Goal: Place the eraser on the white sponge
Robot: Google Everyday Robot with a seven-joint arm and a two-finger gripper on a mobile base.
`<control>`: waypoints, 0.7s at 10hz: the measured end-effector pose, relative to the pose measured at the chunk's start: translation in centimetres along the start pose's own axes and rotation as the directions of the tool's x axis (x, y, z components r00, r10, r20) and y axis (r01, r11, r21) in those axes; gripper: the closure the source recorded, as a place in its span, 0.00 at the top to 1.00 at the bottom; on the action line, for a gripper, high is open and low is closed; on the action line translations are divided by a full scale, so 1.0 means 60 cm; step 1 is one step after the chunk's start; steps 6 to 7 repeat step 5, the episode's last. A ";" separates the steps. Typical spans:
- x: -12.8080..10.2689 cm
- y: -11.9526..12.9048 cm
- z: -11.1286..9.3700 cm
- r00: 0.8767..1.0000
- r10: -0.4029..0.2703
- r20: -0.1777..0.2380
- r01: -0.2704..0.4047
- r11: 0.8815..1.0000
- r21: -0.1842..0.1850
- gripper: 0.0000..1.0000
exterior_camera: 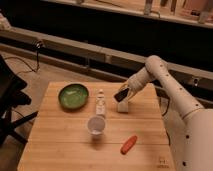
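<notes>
Claw [123, 96] is parked over the far right part of the table [75, 145], opening around the eraser [121, 93], a dark little block that sits right above the white sponge [122, 106]. Whether eraser and sponge are actually touching I can't say; they look pretty much stacked.

Arm [165, 82] pose: it comes in from the robot's white body at the right edge, rises to a rounded elbow up behind the claw, then bends down and toward the table's middle, so the wrist angles downward at the sponge.

Going big to small from there:

- Table: light wood planks, under and spreading out to the camera-left of the claw. Some small mark is printed near its front right corner, well below the claw, but it's too tiny to read.
- Green bowl [73, 95]: well off to the camera-left of the claw, about level with it.
- Cup [95, 125]: clear plastic, down and to the left of the claw, closer to the front edge.
- Bottle [101, 104]: small, clear, upright, just left of the sponge, between claw and bowl. Can't make out a label.
- Carrot [129, 144]: orange, lying tilted, nearly straight below the claw toward the front of the table.
</notes>
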 end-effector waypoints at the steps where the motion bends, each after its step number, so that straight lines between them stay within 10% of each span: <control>1: 0.001 0.003 0.003 1.000 0.005 -0.003 -0.005 1.000 -0.013 0.80; 7: -0.002 0.003 0.007 1.000 0.007 -0.019 -0.008 1.000 -0.026 0.78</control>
